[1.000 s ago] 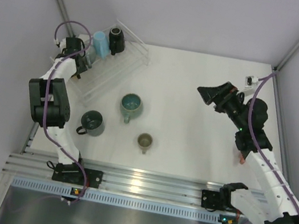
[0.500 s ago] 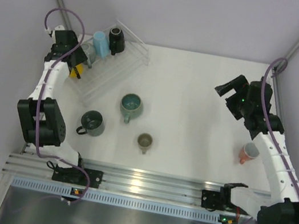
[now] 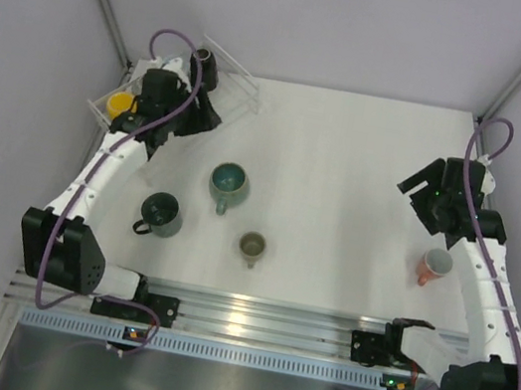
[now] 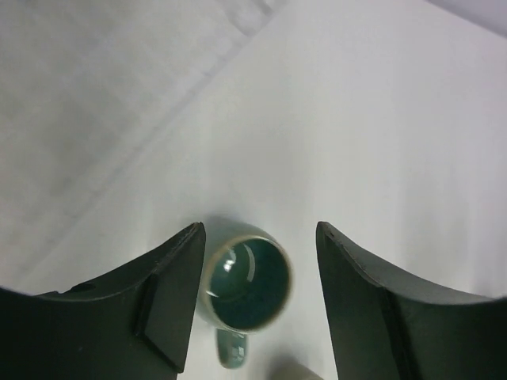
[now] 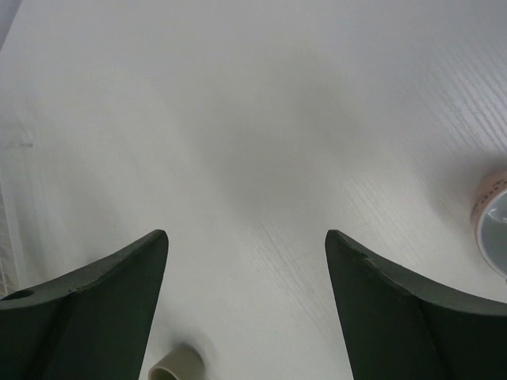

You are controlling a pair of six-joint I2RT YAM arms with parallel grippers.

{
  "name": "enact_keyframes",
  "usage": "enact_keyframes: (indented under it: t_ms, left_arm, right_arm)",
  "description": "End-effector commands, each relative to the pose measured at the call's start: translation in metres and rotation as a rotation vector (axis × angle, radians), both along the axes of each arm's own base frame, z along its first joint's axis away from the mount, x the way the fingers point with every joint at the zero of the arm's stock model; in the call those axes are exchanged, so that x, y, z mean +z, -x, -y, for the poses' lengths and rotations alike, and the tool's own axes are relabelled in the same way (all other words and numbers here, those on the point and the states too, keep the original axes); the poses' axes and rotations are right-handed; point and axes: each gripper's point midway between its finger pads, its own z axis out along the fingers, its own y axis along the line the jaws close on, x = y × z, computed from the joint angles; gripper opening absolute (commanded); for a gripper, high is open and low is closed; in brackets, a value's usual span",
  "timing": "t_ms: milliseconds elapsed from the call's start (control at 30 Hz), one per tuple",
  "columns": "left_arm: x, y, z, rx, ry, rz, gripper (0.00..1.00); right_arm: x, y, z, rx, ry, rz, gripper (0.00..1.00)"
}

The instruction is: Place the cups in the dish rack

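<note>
My left gripper (image 3: 206,117) is open and empty, high over the right part of the clear dish rack (image 3: 242,92). In the left wrist view the teal cup (image 4: 245,285) stands upright on the table far below, seen between the open fingers (image 4: 176,301). In the top view the teal cup (image 3: 228,182) is at mid table. A yellow cup (image 3: 118,105) sits at the rack's left end and a black cup (image 3: 202,68) at its far side. The light blue cup is hidden by my arm. My right gripper (image 3: 417,180) is open and empty above the right side.
A dark green mug (image 3: 159,214) and a small olive cup (image 3: 252,245) stand near the front. The olive cup's rim shows in the right wrist view (image 5: 176,369). A salmon pink cup (image 3: 435,266) stands by my right arm, at the right wrist view's edge (image 5: 494,222).
My left gripper has swung from the rack's left end to its right part, leaving the yellow cup in the rack. My right arm has drawn back rightward, uncovering the pink cup.
</note>
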Motion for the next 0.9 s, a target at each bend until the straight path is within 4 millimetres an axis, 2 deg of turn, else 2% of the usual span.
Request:
enact_keyframes:
  t_ms: [0, 33, 100, 133, 200, 233, 333, 367, 533, 567, 633, 733, 867]
  left_arm:
    - [0.024, 0.033, 0.090, -0.254, 0.057, 0.070, 0.64]
    - [0.023, 0.041, 0.106, -0.306, 0.070, 0.065, 0.64]
    - [0.023, 0.056, 0.129, -0.381, 0.088, 0.065, 0.64]
    - [0.021, 0.069, 0.146, -0.446, 0.103, 0.056, 0.64]
    - [0.024, 0.083, 0.161, -0.502, 0.112, 0.063, 0.64]
    - [0.020, 0.089, 0.164, -0.518, 0.118, 0.058, 0.64]
    - [0.027, 0.107, 0.175, -0.592, 0.166, 0.077, 0.64]
    - [0.029, 0.117, 0.177, -0.625, 0.183, 0.082, 0.64]
    - [0.037, 0.133, 0.171, -0.648, 0.188, 0.122, 0.65]
    - [0.044, 0.138, 0.171, -0.656, 0.195, 0.148, 0.65]
    - [0.039, 0.143, 0.169, -0.662, 0.194, 0.146, 0.65]
    - [0.034, 0.147, 0.165, -0.659, 0.179, 0.153, 0.66]
    - [0.027, 0.154, 0.167, -0.686, 0.196, 0.129, 0.66]
  right_arm:
    - [0.003, 0.014, 0.016, 0.017, 0.084, 0.000, 0.81]
    - [0.003, 0.018, 0.020, -0.011, 0.085, -0.014, 0.76]
    - [-0.003, 0.034, 0.035, -0.121, 0.105, -0.069, 0.72]
    - [-0.011, 0.050, 0.039, -0.189, 0.077, -0.130, 0.72]
    - [-0.014, 0.061, 0.045, -0.257, 0.057, -0.152, 0.72]
    - [-0.020, 0.068, 0.045, -0.299, 0.030, -0.177, 0.72]
    - [-0.027, 0.078, 0.044, -0.354, -0.009, -0.192, 0.72]
    - [-0.029, 0.082, 0.057, -0.408, 0.011, -0.199, 0.72]
    - [-0.038, 0.108, 0.085, -0.599, 0.054, -0.301, 0.73]
    - [-0.042, 0.113, 0.088, -0.624, 0.048, -0.324, 0.74]
    - [-0.051, 0.114, 0.089, -0.662, 0.003, -0.338, 0.74]
    - [-0.057, 0.112, 0.105, -0.749, -0.041, -0.326, 0.74]
    - [-0.055, 0.121, 0.125, -0.850, -0.029, -0.352, 0.74]
